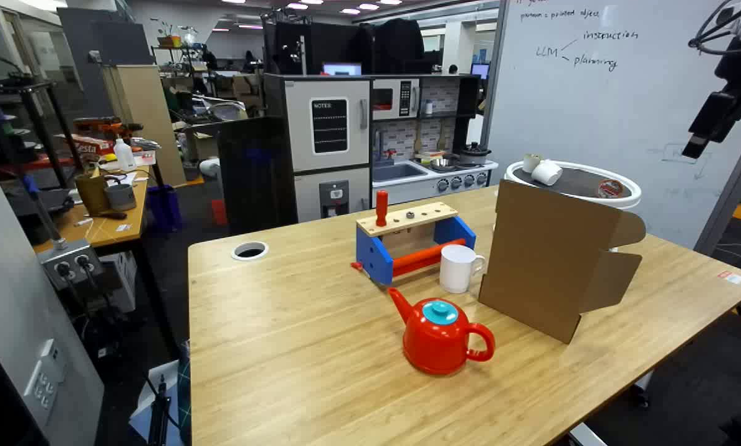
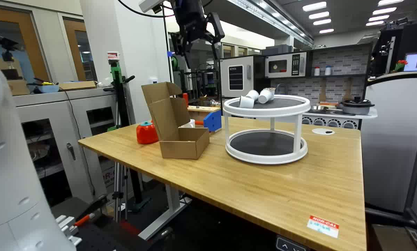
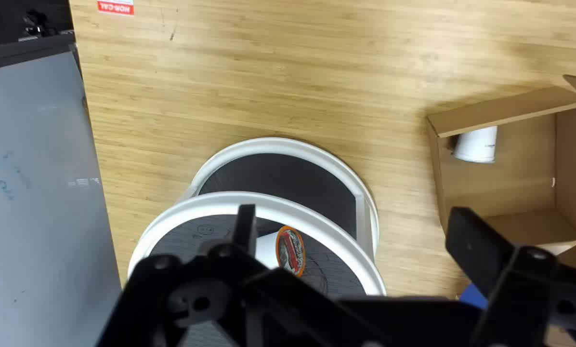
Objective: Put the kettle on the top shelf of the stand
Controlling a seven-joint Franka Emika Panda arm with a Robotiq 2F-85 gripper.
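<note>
The red kettle (image 1: 434, 344) with a turquoise lid stands upright on the table, its spout and handle pointing opposite ways. It also shows in an exterior view (image 2: 146, 134), partly behind a cardboard box; it is out of the wrist view. The stand is a round white two-tier rack with dark shelves; its top rim (image 2: 267, 112) shows in both exterior views (image 1: 634, 189) and in the wrist view (image 3: 268, 201). Several small white pods (image 2: 247, 102) lie on its top shelf. My gripper (image 2: 202, 60) is open and empty, high above the table; the stand shows below it in the wrist view (image 3: 353, 226).
An open brown cardboard box (image 1: 531, 260) stands between kettle and stand, its lid raised, with a white pod (image 3: 476, 145) inside. A white mug (image 1: 457, 269) and a blue toy workbench (image 1: 373, 257) with a red bar stand near the kettle. A whiteboard (image 1: 593, 99) rises behind the table.
</note>
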